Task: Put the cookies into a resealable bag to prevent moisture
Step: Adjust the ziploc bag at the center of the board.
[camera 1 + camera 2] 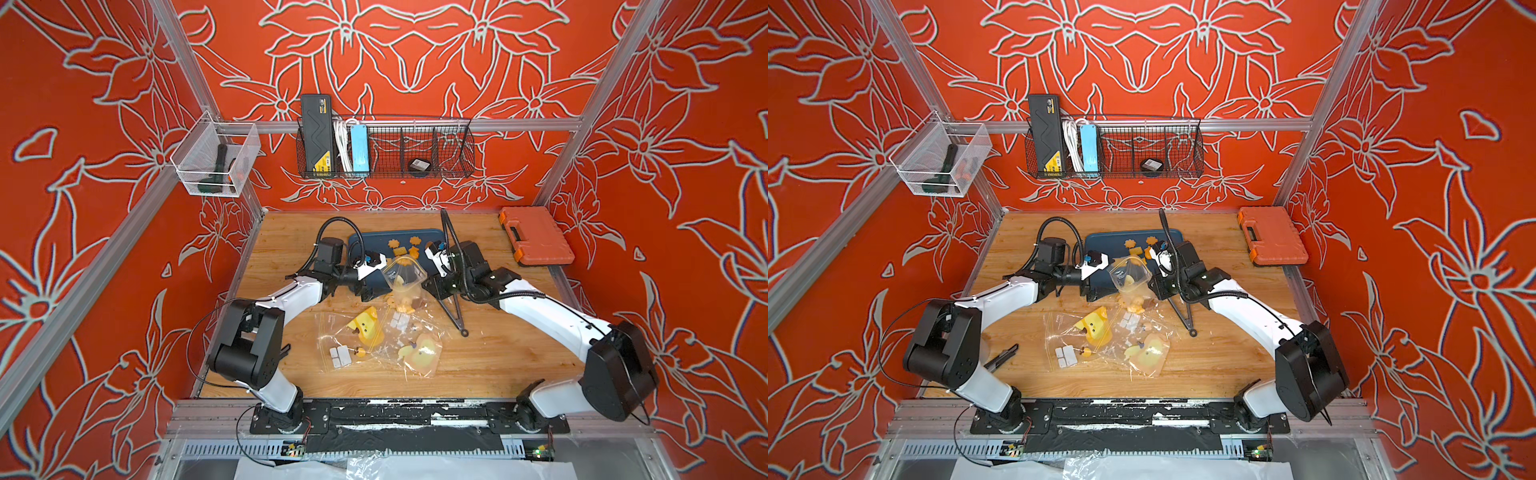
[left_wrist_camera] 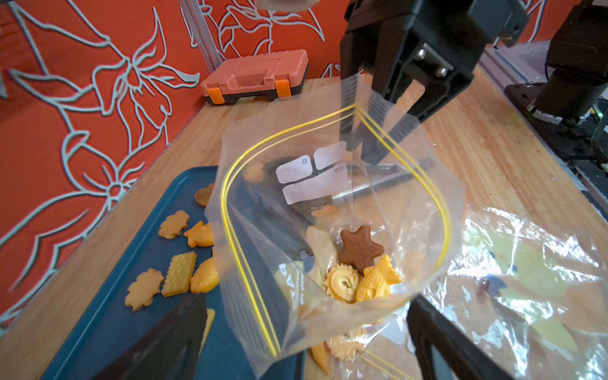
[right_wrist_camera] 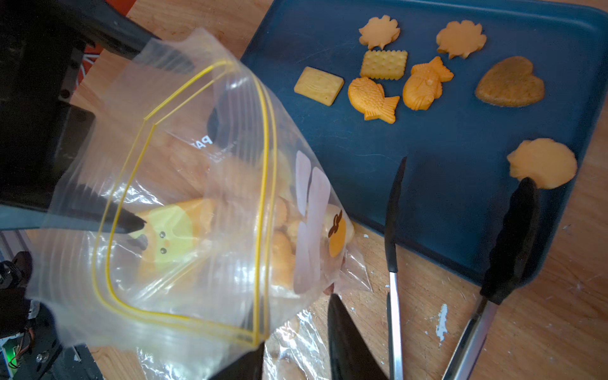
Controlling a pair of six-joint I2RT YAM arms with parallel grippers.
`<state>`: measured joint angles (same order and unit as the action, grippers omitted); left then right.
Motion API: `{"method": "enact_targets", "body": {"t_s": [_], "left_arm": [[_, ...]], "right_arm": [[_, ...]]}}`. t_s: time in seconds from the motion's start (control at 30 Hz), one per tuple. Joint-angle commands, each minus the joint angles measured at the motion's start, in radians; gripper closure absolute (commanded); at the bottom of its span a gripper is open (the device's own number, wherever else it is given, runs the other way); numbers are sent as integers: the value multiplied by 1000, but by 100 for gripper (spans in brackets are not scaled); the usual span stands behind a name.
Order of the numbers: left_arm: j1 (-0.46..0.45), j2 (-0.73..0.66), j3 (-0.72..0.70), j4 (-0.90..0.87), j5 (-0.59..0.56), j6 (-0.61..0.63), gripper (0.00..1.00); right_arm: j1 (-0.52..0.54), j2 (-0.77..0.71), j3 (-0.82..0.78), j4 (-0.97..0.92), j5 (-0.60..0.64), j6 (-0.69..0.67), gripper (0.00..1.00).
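The clear, crinkly resealable bag (image 2: 418,210) stands mouth-open between my hands, its base on the wooden bench (image 2: 487,138). My right hand (image 2: 363,153) has its fingers nearly together, pinching the bag's corner at the yellow zip line. My left hand (image 2: 306,297) is spread wide about the near rim, gripping nothing. Small golden and brown cookies (image 2: 360,266) lie inside the bag. More sit on the dark blue tray (image 3: 329,148) ahead of my right hand, with black-tipped metal tongs (image 3: 393,260) beside that hand. The bag shows "PA", and a white label reads "日".
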<state>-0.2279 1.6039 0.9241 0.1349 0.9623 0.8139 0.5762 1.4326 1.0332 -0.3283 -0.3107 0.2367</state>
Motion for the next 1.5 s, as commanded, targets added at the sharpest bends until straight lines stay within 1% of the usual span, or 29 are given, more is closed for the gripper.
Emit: {"method": "enact_targets", "body": {"t_s": [0.0, 0.1, 0.17, 0.3, 0.43, 0.57, 0.77, 0.83, 0.9, 0.97, 1.0, 1.03, 1.1, 1.17, 1.2, 1.23, 1.3, 1.4, 1.47], "left_arm": [[-8, 20, 23, -40, 60, 65, 7], [-20, 28, 28, -44, 66, 76, 9], [-22, 34, 32, -40, 74, 76, 14], [-22, 45, 55, -52, 91, 76, 28], [-22, 50, 62, -64, 90, 81, 39], [-21, 46, 58, -64, 81, 88, 54], [-18, 43, 58, -60, 75, 88, 70], [-12, 43, 56, -58, 73, 87, 79], [-7, 39, 50, -51, 70, 84, 83], [-2, 36, 47, -41, 70, 76, 92], [-1, 36, 48, -41, 71, 76, 95], [2, 37, 48, -41, 72, 76, 100], [7, 39, 48, -46, 80, 80, 100], [14, 43, 50, -48, 92, 79, 100], [17, 45, 51, -50, 99, 80, 100], [20, 51, 55, -54, 104, 79, 100], [24, 61, 66, -73, 113, 83, 100], [27, 75, 79, -104, 113, 100, 100], [27, 82, 84, -120, 111, 107, 100]], "right_arm": [[-3, 12, 35, -19, -5, -19, 67], [-4, 14, 37, -21, -4, -20, 67], [-4, 15, 37, -24, -1, -20, 67], [-4, 12, 34, -28, 8, -22, 68], [-4, 10, 33, -32, 20, -22, 68], [-3, 6, 33, -37, 32, -22, 68], [-4, -2, 31, -44, 63, -16, 69], [-4, -13, 29, -47, 82, -12, 70], [-5, -28, 18, -39, 92, -14, 70], [-4, -43, 3, -31, 99, -23, 69], [-5, -51, -4, -24, 97, -36, 67], [-4, -60, -17, -14, 94, -61, 62], [-6, -84, -44, 14, 117, -103, 48], [-6, -110, -73, 46, 119, -162, 28], [-7, -118, -86, 62, 111, -199, 25], [-9, -126, -108, 99, 85, -231, 23], [-24, -127, -122, 126, -11, -287, 23], [-54, -97, -88, 93, -171, -383, 25], [-86, -74, -62, 73, -230, -425, 26]]}}
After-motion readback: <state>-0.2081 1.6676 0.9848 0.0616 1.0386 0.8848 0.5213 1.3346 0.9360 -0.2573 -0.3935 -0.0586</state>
